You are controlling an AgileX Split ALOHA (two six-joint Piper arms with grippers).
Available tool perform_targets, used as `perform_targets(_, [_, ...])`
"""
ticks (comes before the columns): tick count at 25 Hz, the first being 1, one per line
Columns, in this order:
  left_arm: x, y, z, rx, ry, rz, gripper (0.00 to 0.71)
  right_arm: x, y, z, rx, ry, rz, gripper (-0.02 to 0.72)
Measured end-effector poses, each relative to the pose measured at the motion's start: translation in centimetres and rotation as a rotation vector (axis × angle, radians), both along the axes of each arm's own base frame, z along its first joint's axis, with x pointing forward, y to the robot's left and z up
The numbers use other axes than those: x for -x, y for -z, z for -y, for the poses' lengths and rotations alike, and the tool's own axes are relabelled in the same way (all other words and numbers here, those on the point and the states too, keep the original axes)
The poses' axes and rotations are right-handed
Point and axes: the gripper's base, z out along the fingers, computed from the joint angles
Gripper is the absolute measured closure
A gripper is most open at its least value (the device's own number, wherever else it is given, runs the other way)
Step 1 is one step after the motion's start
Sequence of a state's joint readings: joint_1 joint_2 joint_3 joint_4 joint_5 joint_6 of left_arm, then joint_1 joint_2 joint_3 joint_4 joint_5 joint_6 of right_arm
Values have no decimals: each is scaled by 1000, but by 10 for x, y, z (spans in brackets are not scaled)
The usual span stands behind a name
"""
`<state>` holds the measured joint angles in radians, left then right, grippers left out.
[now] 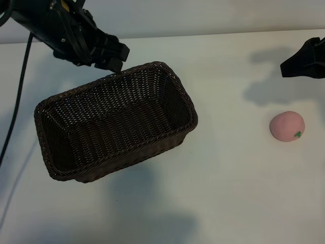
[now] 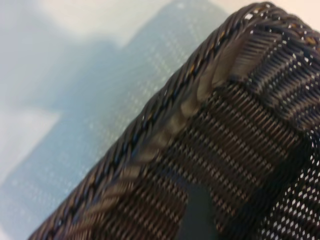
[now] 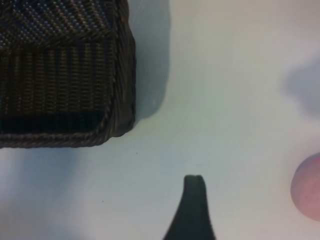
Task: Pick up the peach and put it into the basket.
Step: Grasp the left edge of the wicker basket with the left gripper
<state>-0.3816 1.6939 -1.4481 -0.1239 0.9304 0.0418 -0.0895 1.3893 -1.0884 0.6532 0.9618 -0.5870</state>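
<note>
Peach on open table, clear of basket

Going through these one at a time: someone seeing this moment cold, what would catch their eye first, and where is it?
First, the big dark-brown woven basket, empty, lying at an angle on the white table left of centre. Next, the small pink peach alone on the table far to the right, well apart from the basket. The left gripper hangs open over the basket's far rim, and the right gripper pokes in, open, at the right edge above the peach.
</note>
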Motion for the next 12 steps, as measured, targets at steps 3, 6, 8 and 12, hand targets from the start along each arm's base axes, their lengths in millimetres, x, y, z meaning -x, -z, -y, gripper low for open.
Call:
perform_targets(3, [7,1,-8,-52,-51,-44,118,0,0,0,0,1,0,108])
perform_targets(6, [24,-5,-21,-92,-127,-37,118,0,0,0,-1,0,-1,108])
perform_targets(8, [40,-10,-33,-113,-188,-15,118,0,0,0,-2,-3,-5,108])
perform_targets(12, [76,-6,-55,-141,-305,-11,118,1,0,0,-3,-6,-9,108])
